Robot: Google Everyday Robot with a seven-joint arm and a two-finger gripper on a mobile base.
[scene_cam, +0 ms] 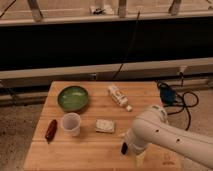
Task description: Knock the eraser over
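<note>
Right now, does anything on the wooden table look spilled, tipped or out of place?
Nothing looks spilled or broken. Only the white tube lies slanted on its side near the green bowl. The gripper hovers over the front right of the wooden table.

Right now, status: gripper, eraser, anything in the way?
Gripper raised above table front. No upright eraser beside it. Packet, cup well apart from it.
</note>
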